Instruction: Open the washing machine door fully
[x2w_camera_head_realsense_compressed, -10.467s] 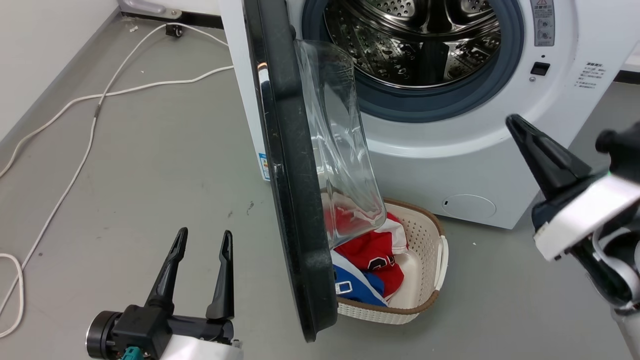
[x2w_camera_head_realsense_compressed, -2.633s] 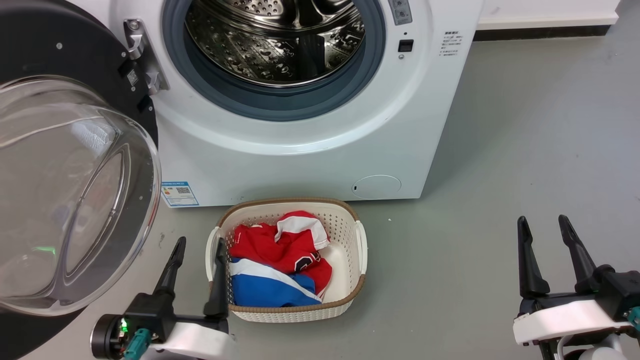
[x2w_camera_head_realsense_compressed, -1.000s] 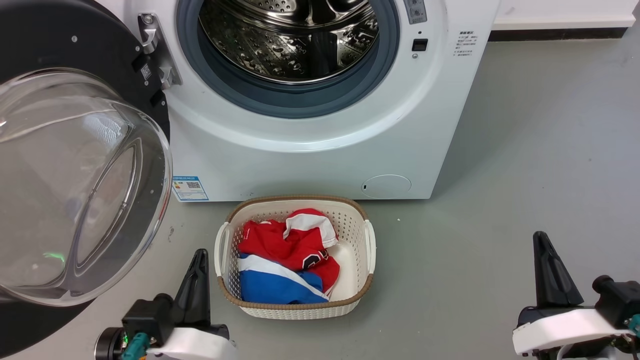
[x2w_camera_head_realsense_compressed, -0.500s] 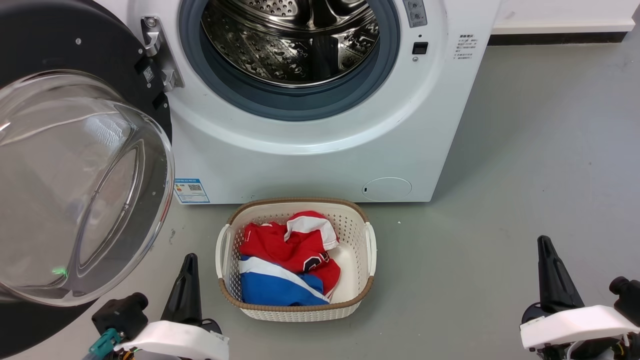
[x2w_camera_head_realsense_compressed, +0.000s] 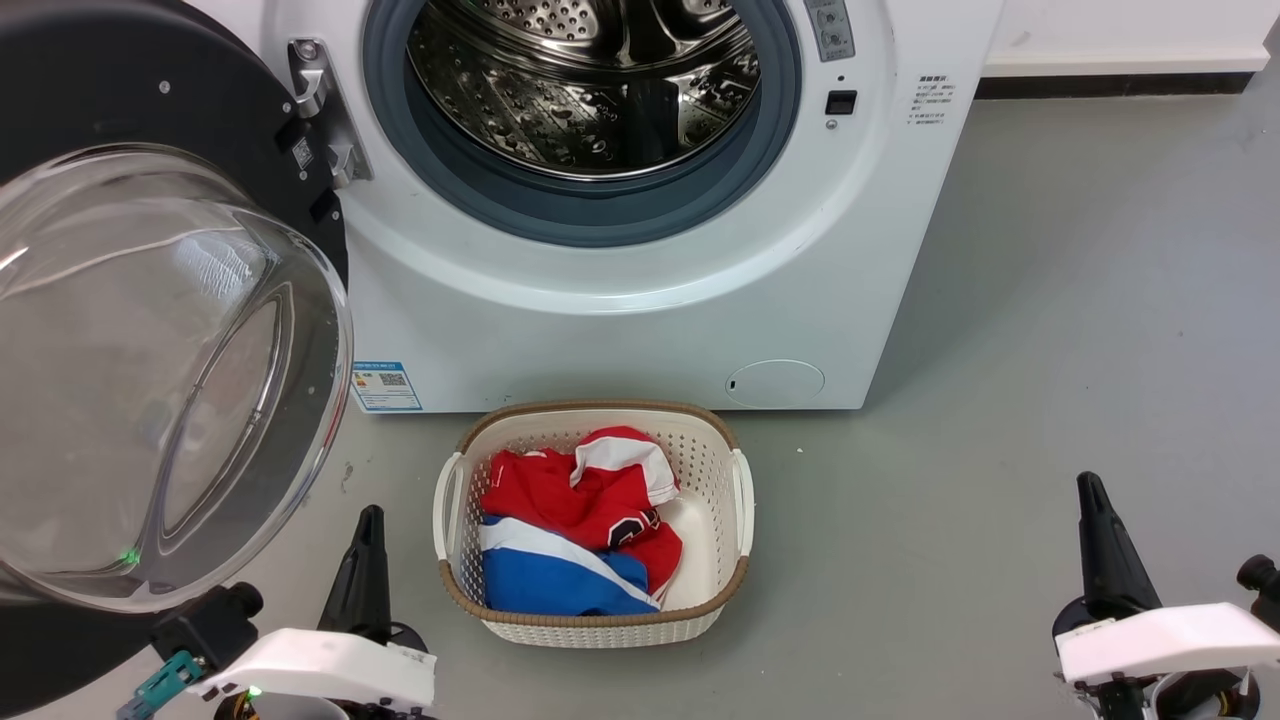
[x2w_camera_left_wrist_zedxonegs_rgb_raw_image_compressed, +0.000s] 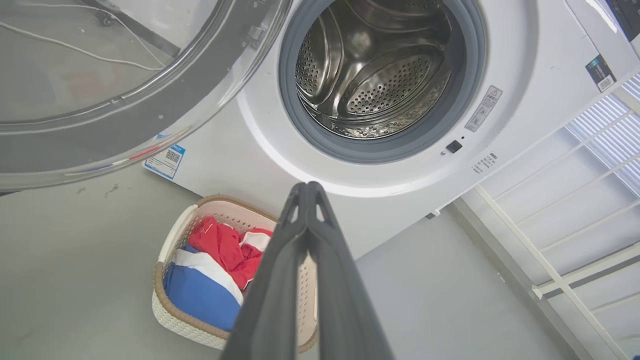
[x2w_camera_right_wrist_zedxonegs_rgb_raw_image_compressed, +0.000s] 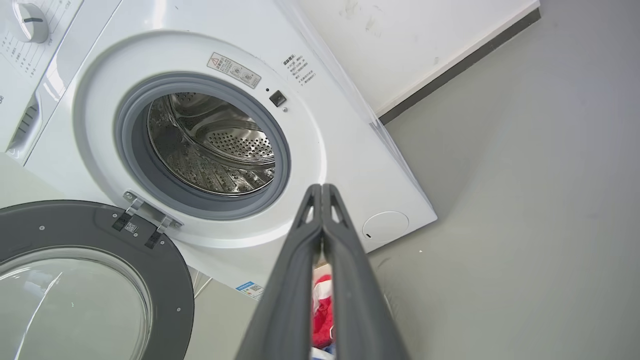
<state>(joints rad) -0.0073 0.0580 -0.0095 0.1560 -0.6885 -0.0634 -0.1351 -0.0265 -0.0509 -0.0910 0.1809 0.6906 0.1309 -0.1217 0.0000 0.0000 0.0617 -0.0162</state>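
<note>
The white washing machine (x2w_camera_head_realsense_compressed: 640, 320) fills the top of the head view, its steel drum (x2w_camera_head_realsense_compressed: 585, 80) and grey-blue gasket exposed. The washing machine door (x2w_camera_head_realsense_compressed: 150, 330), a black disc with a bulging clear glass bowl, is swung wide to the left on its hinge (x2w_camera_head_realsense_compressed: 320, 110). Low at the left, my left gripper (x2w_camera_head_realsense_compressed: 368, 520) is shut and holds nothing, beside the lower edge of the door's glass bowl. My right gripper (x2w_camera_head_realsense_compressed: 1088, 490) at the lower right is shut and empty too. The wrist views show each pair of fingertips pressed together, left gripper (x2w_camera_left_wrist_zedxonegs_rgb_raw_image_compressed: 307, 187), right gripper (x2w_camera_right_wrist_zedxonegs_rgb_raw_image_compressed: 320, 189), with the door (x2w_camera_right_wrist_zedxonegs_rgb_raw_image_compressed: 95, 240) and the machine (x2w_camera_left_wrist_zedxonegs_rgb_raw_image_compressed: 500, 50) beyond.
A cream laundry basket (x2w_camera_head_realsense_compressed: 742, 490) with red, white and blue clothes (x2w_camera_head_realsense_compressed: 570, 530) stands on the grey floor just in front of the machine, between my grippers. A white railing (x2w_camera_left_wrist_zedxonegs_rgb_raw_image_compressed: 575, 240) stands to the machine's right in the left wrist view. Open floor (x2w_camera_head_realsense_compressed: 1050, 300) lies to the right.
Since 10.5 s ago the door has swung from half open to wide open at the left. Both grippers, open 2.6 s ago, have shut and drawn back low.
</note>
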